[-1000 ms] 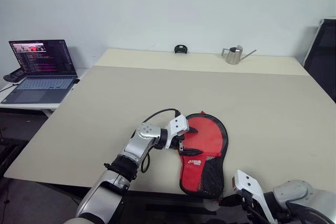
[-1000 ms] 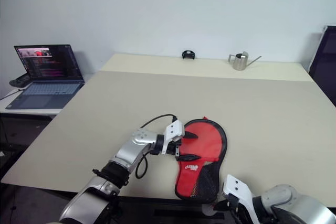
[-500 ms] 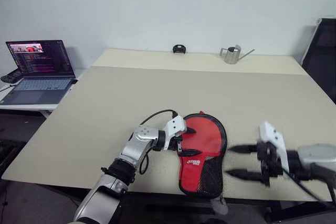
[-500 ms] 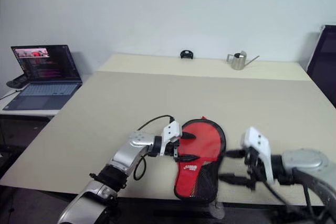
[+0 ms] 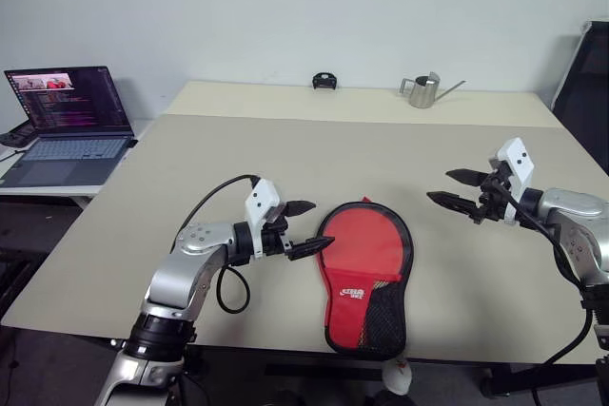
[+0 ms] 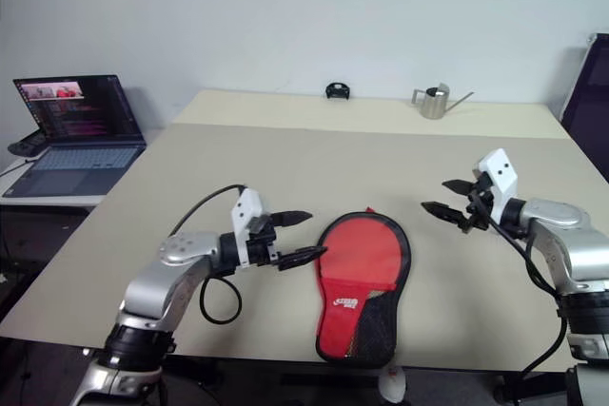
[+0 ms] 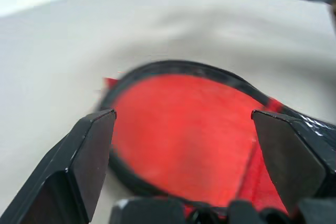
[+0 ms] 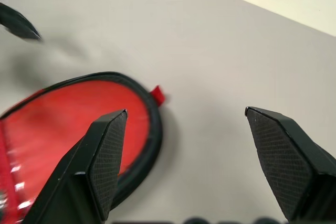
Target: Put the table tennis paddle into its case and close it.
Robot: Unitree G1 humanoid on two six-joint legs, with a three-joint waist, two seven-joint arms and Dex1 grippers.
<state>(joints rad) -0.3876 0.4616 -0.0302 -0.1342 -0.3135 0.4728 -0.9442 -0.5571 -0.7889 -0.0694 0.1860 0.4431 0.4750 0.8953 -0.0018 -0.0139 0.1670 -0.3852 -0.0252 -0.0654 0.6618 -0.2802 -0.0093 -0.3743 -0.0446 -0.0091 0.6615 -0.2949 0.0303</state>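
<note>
Nearest the table's front edge lies the case [image 5: 366,273], red face up, its mesh-pocket end toward the robot and its round end pointing away. No table tennis paddle can be told apart from it; whether the paddle sits inside cannot be judged from the closed-looking outline. Just left of the case hangs the left gripper [image 5: 303,228], fingers spread wide, empty, aimed at the case's edge but clear of it. Farther back and well to the right hovers the right gripper [image 5: 456,187], fingers likewise spread and empty, pointing inward above the bare table [image 5: 285,154]. Beyond stand a small metal watering can [image 5: 422,92] and, off to the left, an open laptop [image 5: 67,119]. If closing remains, one gripper should pin the fabric flat while the other takes the zip pull, hauling along the seam, not upward.
</note>
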